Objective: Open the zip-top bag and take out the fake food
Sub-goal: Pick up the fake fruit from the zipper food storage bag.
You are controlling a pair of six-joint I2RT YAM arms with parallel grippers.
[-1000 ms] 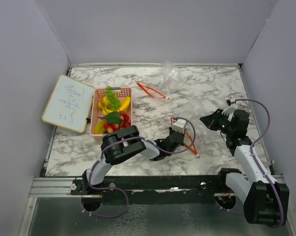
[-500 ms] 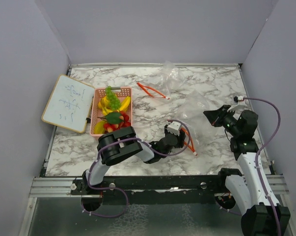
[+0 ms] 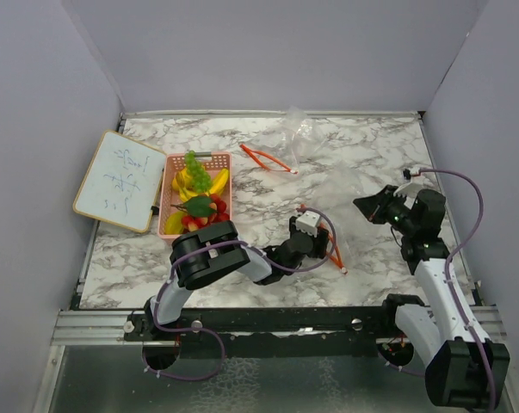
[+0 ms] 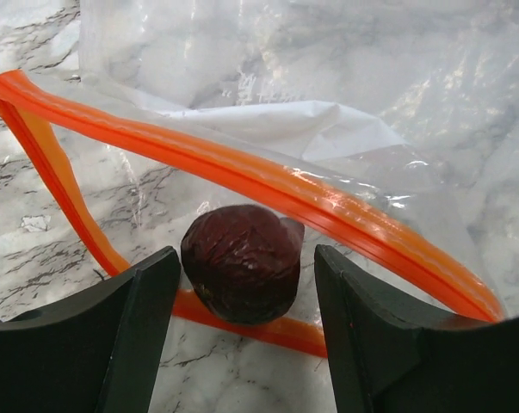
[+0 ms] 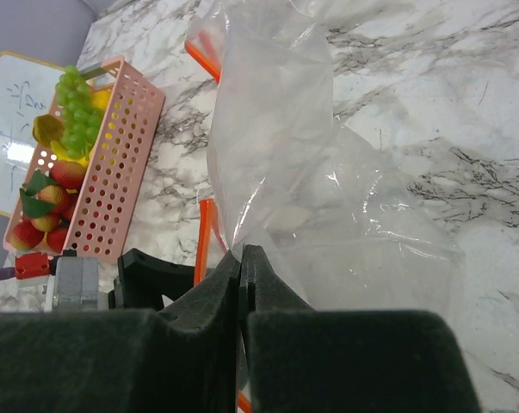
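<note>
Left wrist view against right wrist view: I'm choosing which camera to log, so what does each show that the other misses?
Only the left wrist: a dark purple piece lying at the orange zip of the bag, between the fingers of the open left hand. Only the right wrist: the right hand shut on the bag's clear film, the pink basket of fake food and the whiteboard. Both: the bag, its orange zip and the marble table.

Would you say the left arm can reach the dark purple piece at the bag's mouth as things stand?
Probably yes: the dark purple piece lies between the open jaws of the left tool, inside the gaping orange zip, with no plastic seemingly over it.
</note>
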